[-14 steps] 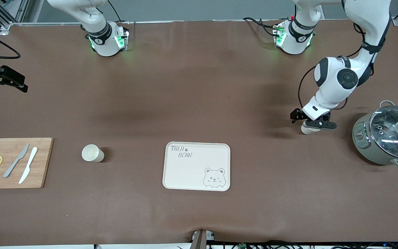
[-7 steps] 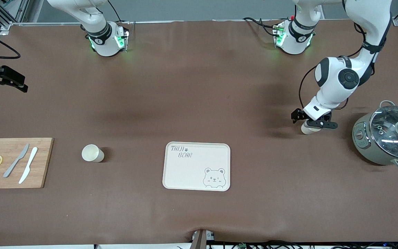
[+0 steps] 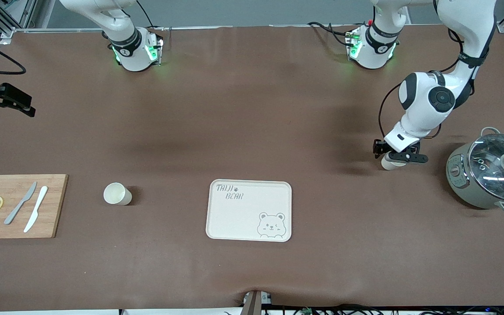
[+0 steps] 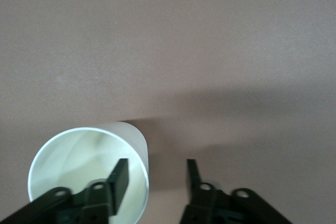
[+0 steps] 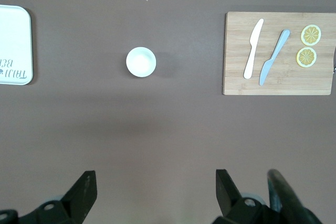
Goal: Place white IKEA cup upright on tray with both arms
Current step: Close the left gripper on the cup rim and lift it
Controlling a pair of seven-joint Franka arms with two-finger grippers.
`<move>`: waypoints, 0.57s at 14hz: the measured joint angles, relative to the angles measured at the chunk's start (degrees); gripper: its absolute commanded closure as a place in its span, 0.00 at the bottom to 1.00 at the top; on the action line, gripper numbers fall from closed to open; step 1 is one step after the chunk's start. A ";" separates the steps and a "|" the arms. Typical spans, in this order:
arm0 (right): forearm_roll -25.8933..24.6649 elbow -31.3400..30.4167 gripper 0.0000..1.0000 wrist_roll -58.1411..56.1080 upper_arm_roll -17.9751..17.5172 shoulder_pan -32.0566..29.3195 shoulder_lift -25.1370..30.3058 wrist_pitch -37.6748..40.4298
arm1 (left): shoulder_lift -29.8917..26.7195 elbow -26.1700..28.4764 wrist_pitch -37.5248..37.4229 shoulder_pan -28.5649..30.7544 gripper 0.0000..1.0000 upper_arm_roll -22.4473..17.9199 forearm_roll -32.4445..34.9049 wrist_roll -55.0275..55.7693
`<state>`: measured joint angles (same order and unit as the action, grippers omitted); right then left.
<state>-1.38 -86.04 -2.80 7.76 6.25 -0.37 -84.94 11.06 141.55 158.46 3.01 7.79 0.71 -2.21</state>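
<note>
Brown table [image 3: 252, 109], grey floor beyond; left gripper [image 4: 155, 178] narrower than before, astride cup [image 4: 89, 174] rim near pot [image 3: 490, 175]; right gripper [image 5: 152, 187] spread wide.

Even overhead light lay bright across the brown worktop [image 3: 252, 131]; soft shadows spread beneath the arms, glare flecked the pot's glass lid [image 3: 499, 166], and the wrist-view jaws blurred.

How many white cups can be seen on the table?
2. One cup stands between the cutting board and the tray; the other cup is at the left tool, beside the pot.
</note>
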 measured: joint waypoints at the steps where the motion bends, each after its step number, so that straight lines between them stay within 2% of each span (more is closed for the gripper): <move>1: 0.00 0.00 0.00 0.00 0.00 0.00 0.00 0.00 | 0.00 0.00 0.00 0.00 1.00 0.00 0.00 0.00; 8: 0.00 0.00 0.00 0.00 0.00 0.00 0.00 0.00 | -0.40 -0.04 0.25 0.09 1.00 -0.12 0.00 0.00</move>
<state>-1.38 -86.04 -2.80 7.75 6.26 -0.37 -84.94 10.66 141.51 158.71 3.10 7.67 0.71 -2.21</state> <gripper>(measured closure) 0.000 0.960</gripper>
